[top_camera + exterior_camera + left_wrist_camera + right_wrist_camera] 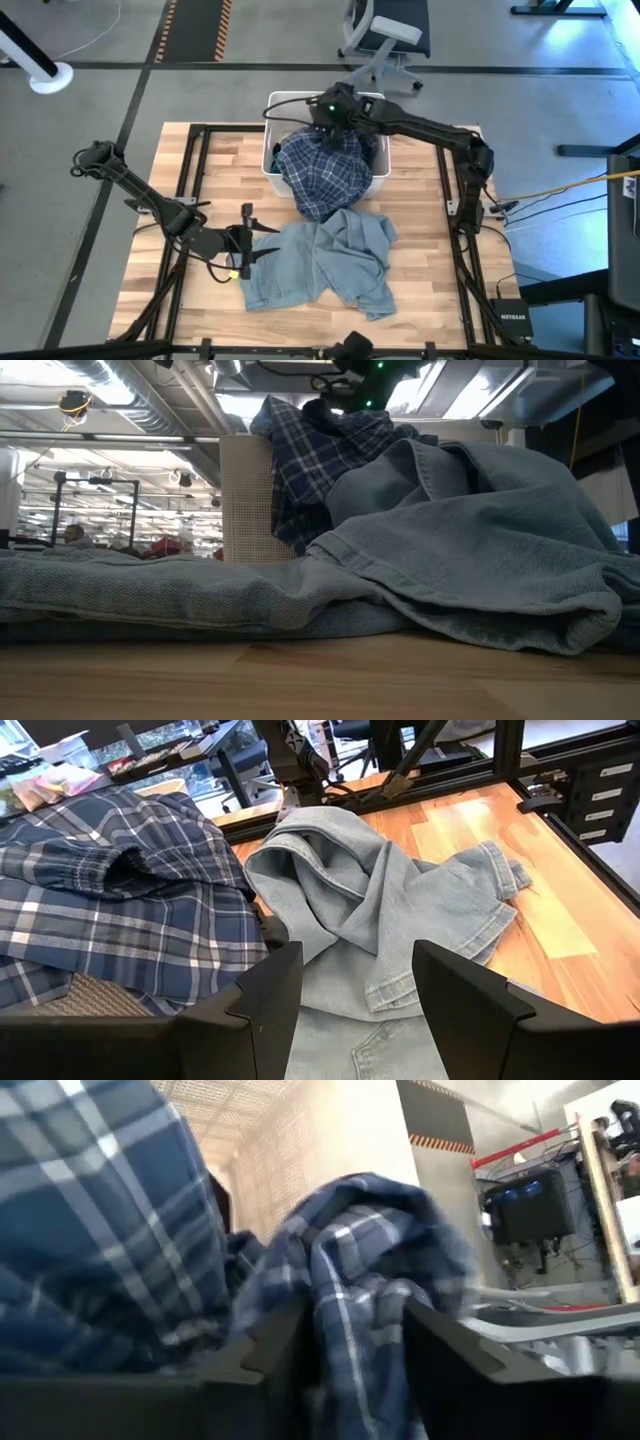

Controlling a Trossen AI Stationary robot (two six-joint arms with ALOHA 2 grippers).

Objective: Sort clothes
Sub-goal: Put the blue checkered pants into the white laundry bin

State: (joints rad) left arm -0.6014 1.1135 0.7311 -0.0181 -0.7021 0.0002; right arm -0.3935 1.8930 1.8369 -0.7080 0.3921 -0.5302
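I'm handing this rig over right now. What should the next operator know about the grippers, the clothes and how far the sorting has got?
Right gripper: over the bin, fingers parted around a fold of the plaid shirt, which hangs out of the bin onto the table.
Left gripper: open, well above the denim's edge, holding nothing.
Done: cannot tell what is sorted.
Left: denim lies loose on the table; shirt not fully placed.

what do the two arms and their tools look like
Both arms are dark, jointed tubes with black cables alongside. The left tool has two flat black fingers with stepped inner edges. The right tool carries a green light.
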